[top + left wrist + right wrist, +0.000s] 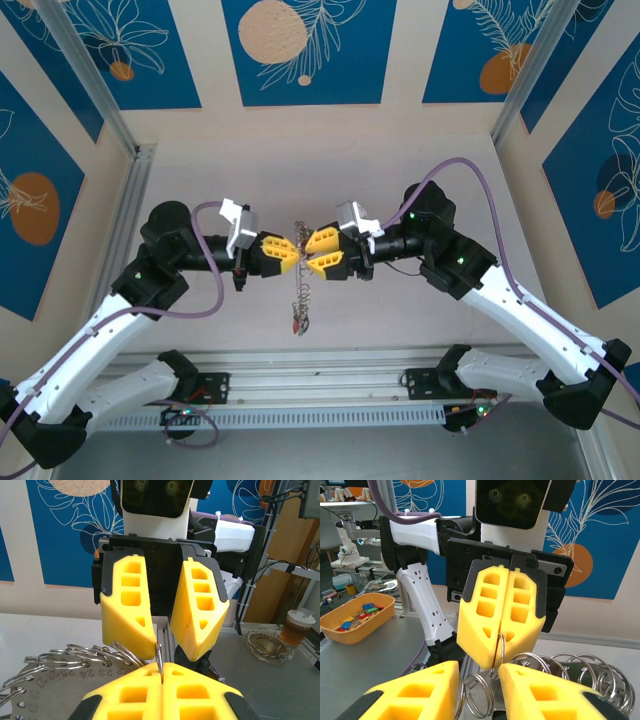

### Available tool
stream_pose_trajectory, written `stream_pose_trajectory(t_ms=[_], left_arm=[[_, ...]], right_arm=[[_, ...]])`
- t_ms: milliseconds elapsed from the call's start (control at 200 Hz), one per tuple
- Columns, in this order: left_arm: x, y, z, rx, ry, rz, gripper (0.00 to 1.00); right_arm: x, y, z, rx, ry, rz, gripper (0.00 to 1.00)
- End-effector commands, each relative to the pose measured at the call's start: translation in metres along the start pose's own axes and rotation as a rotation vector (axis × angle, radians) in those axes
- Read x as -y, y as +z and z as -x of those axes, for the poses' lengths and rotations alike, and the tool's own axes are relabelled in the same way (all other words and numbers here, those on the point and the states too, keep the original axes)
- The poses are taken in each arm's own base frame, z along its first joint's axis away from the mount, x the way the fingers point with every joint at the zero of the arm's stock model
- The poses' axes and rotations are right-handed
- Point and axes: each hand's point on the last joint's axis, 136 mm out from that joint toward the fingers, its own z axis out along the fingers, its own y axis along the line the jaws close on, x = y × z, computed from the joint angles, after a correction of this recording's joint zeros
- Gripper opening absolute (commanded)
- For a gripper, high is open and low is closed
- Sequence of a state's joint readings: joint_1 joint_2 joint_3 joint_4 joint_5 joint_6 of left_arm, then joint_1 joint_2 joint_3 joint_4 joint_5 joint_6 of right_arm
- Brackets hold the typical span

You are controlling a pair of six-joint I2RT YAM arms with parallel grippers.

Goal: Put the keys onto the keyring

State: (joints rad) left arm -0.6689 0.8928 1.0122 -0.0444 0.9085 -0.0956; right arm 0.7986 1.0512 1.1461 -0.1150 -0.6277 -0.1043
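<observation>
Two grippers meet mid-table: my left gripper (295, 252) clamps the thin wire of the keyring (159, 655), my right gripper (311, 253) stands partly open around it, the keys (298, 322) dangle nearer; light, stiff, slippery, I judge, best pinched on bare wire.

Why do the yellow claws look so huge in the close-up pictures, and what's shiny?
Left wrist view: the left claw sits right by the lens, huge and cropped at the bottom; the keyring glints. Right wrist view: same for the right claw; the keyring gleams there too. Top view: even light, keyring tiny.
</observation>
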Motion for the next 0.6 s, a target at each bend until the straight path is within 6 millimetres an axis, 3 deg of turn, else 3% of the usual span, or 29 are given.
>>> stream_pose_trajectory(t_ms=[0, 205, 385, 595], left_arm=[[0.006, 0.004, 0.006, 0.023, 0.046, -0.04, 0.0], [0.006, 0.003, 0.006, 0.025, 0.05, -0.033, 0.0], [0.006, 0.002, 0.006, 0.03, 0.056, -0.028, 0.0], [0.005, 0.001, 0.009, 0.035, 0.066, -0.017, 0.0]], right_arm=[[0.01, 0.006, 0.002, -0.001, -0.005, -0.035, 0.32], [0.015, 0.003, 0.0, -0.002, 0.003, -0.065, 0.33], [0.012, 0.003, -0.001, -0.002, 0.006, -0.049, 0.16], [0.005, 0.002, -0.005, -0.009, 0.015, -0.018, 0.22]])
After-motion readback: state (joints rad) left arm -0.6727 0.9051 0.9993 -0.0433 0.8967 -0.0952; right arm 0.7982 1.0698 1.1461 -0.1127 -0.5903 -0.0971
